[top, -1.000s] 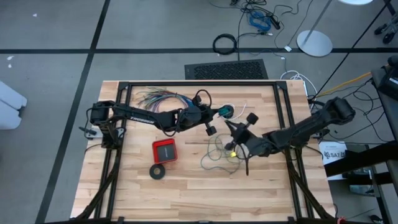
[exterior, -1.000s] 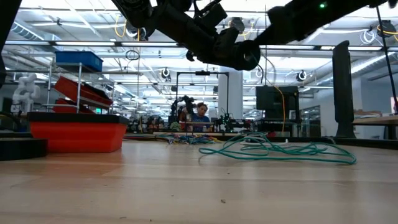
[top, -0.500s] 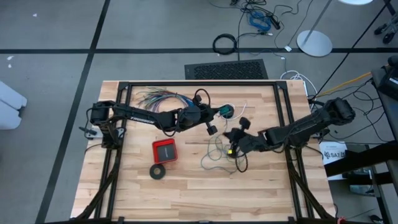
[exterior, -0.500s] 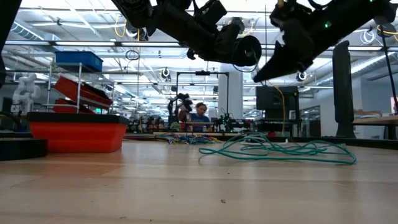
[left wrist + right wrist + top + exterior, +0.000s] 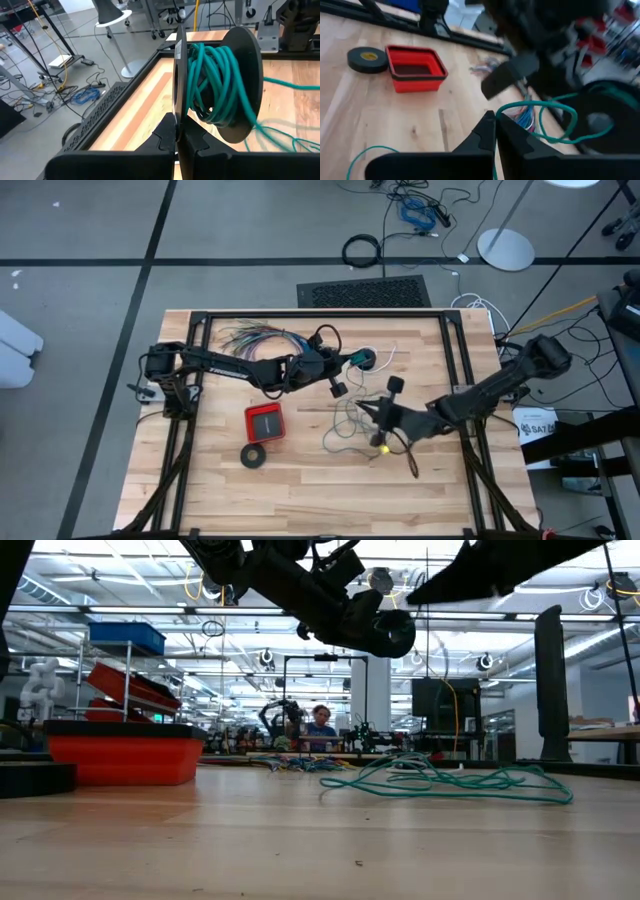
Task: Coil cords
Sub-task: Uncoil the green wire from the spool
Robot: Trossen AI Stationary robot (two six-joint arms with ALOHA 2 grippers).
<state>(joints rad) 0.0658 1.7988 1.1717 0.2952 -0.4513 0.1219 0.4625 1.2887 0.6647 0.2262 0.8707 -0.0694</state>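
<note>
Change: the right gripper [image 5: 378, 412] has turned and moved a little toward the near edge of the table [image 5: 200, 490] since half a second ago; the left arm has kept its place.
Left gripper [image 5: 179, 135]: fingers pressed together on the rim of a black spool [image 5: 240, 85], held raised above the middle of the table near its far edge.
Right gripper: fingers closed; a strand of green wire [image 5: 555, 111] loops just past the tips, though whether it is pinched cannot be told.
Green wire: part wound on the spool, the rest a loose tangle [image 5: 350, 425] on the wood just beside the right gripper.
Only the left wrist view: the tight turns of wire [image 5: 220, 80] between the spool's two discs.
Only the low view: the tangle [image 5: 440, 780] lying flat, both arms above it, a person [image 5: 321, 724] seated far behind.
White cord [image 5: 385, 357]: by the spool, toward the far edge.
Room: bare wood along the near edge; red tray [image 5: 265, 422] and black tape ring [image 5: 254, 455] lie left of the tangle, coloured wires [image 5: 250, 337] at the far left.
</note>
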